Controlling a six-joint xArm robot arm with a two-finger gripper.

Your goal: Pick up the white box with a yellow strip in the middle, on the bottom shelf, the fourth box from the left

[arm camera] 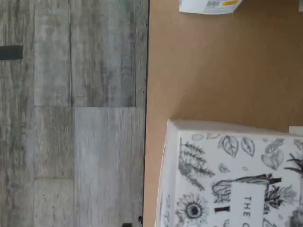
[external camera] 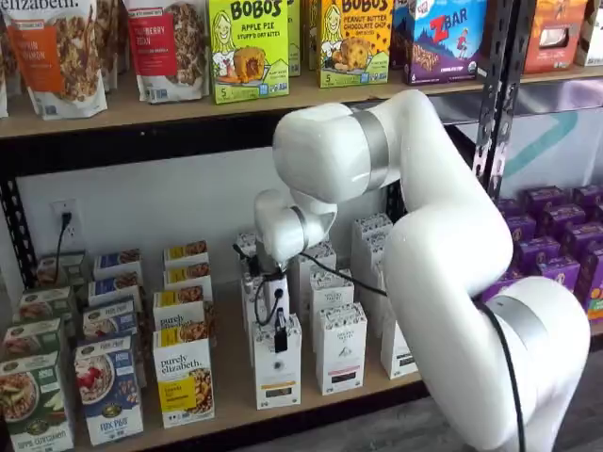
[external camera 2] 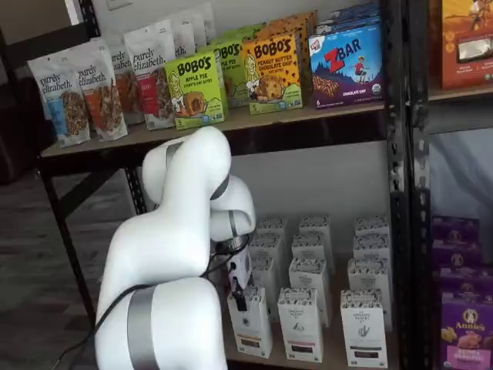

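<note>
Gripper (external camera: 280, 331) poised right above white box (external camera: 278, 377) at front of bottom shelf (external camera: 236, 405); box upright; fingers apart, empty.

Matt cardboard white box (external camera: 277, 369), light-wood bottom shelf (external camera: 236, 400)

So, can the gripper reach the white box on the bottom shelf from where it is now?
Probably yes. The gripper hangs right over the white box, which stands in the front row of the bottom shelf, and nothing shows between them. The jaws are open.
</note>
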